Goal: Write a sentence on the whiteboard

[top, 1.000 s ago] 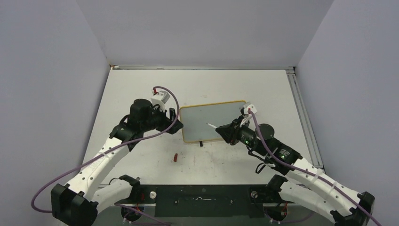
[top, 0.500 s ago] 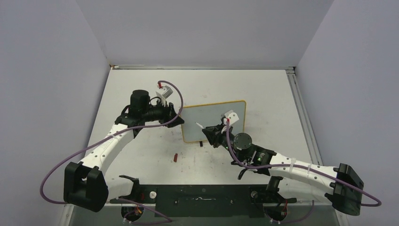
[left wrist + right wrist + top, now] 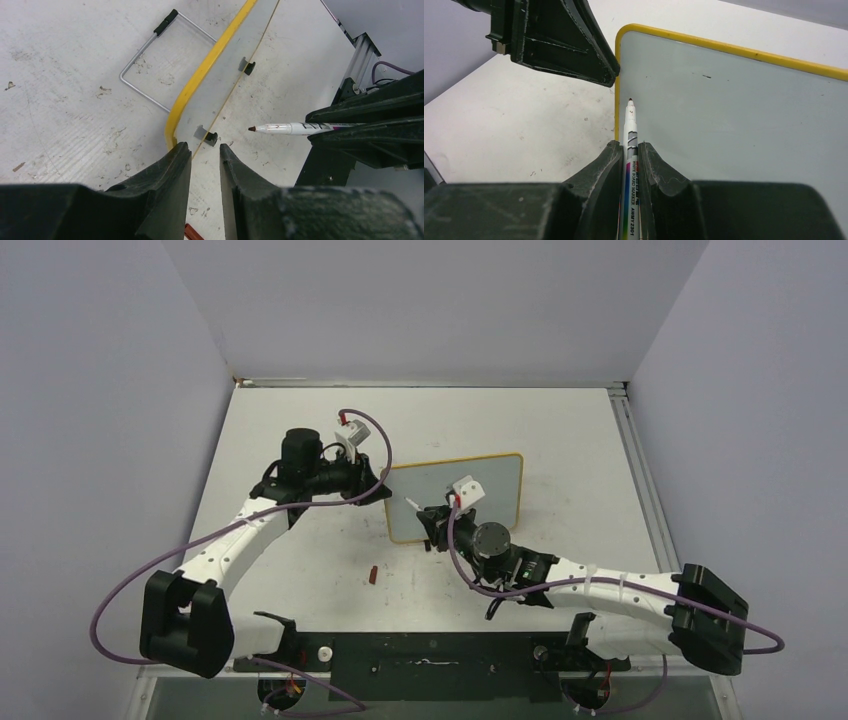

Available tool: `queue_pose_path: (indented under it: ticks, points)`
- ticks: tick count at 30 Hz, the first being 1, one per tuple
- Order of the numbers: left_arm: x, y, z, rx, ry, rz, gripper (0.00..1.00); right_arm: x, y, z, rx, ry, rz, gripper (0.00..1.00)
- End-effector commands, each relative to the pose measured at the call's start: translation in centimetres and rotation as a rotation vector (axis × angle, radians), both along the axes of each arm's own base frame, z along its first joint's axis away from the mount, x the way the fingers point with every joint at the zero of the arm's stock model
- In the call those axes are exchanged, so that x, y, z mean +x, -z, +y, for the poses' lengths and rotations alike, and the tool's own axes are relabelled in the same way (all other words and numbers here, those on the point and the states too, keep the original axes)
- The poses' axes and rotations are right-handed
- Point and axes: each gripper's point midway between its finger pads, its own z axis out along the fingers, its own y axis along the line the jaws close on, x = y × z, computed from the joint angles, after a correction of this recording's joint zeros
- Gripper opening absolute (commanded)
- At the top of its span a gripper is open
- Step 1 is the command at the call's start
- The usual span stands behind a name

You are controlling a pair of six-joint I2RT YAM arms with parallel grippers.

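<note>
The whiteboard [image 3: 470, 488] stands propped up mid-table, glossy grey face, yellow rim [image 3: 212, 57]. No sentence is in view; the face [image 3: 734, 100] shows only a tiny dark speck. My right gripper [image 3: 629, 145] is shut on a white marker [image 3: 630, 125], uncapped, whose dark tip hovers over the board's left edge. Seen from above, that gripper [image 3: 428, 518] sits at the board's near-left part. My left gripper [image 3: 205, 150] is at the board's left corner, jaws a narrow gap apart with the thin edge running in between; table shows through the gap. It appears from above as left gripper [image 3: 383, 492].
A red marker cap [image 3: 371, 575] lies on the table near the board's front-left. The board's wire stand [image 3: 145, 55] pokes out beside its rim. An aluminium rail [image 3: 640, 480] borders the table's right side; grey walls enclose the back and sides.
My right arm swung left, carrying the marker from the board's right part to its left edge. The left gripper's jaws narrowed at the board's left corner.
</note>
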Motion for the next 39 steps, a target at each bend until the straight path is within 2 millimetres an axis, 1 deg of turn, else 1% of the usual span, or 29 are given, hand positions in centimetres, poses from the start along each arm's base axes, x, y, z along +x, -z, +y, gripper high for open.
queue_pose_path:
  ticks: [1, 7, 11, 16, 18, 22, 25, 28, 31, 33, 39]
  points:
    - [1.8, -1.7, -0.2, -0.012, -0.02, -0.084, 0.25, 0.6, -3.9, 0.9, 0.043, 0.071, -0.093, 0.05]
    - [2.0, -1.3, -0.2, -0.009, -0.035, -0.081, 0.2, 0.0, -3.4, 1.5, -0.049, 0.168, -0.114, 0.05]
    - [2.0, -0.9, -0.5, -0.009, -0.034, -0.066, 0.17, -0.7, -3.6, 2.2, -0.107, 0.219, -0.138, 0.05]
    - [1.9, -0.4, -0.7, 0.007, -0.038, -0.057, 0.16, -1.0, -3.2, 2.6, -0.096, 0.25, -0.124, 0.05]
    - [2.2, -0.2, -0.5, 0.02, -0.059, -0.052, 0.23, -1.0, -3.1, 2.6, -0.095, 0.256, -0.119, 0.05]
    - [2.4, -0.2, -0.6, 0.01, -0.063, -0.047, 0.34, -1.1, -3.0, 2.8, -0.086, 0.245, -0.113, 0.05]
    - [2.3, -0.5, -1.1, -0.019, -0.042, -0.046, 0.36, -1.1, -2.8, 2.8, -0.088, 0.243, -0.111, 0.05]
    - [2.4, -0.4, -1.3, -0.026, -0.032, -0.033, 0.36, -1.1, -2.8, 2.9, -0.088, 0.246, -0.11, 0.05]
    - [2.8, 0.1, -0.4, 0.034, -0.073, -0.04, 0.37, -1.1, -3.0, 2.8, -0.083, 0.242, -0.11, 0.05]
    - [3.0, -0.4, 0.3, 0.047, -0.096, -0.061, 0.38, -1.1, -3.0, 2.7, -0.083, 0.244, -0.11, 0.05]
    - [2.5, -1.3, 1.5, 0.062, -0.097, -0.12, 0.51, -1.2, -3.3, 2.2, -0.068, 0.248, -0.108, 0.05]
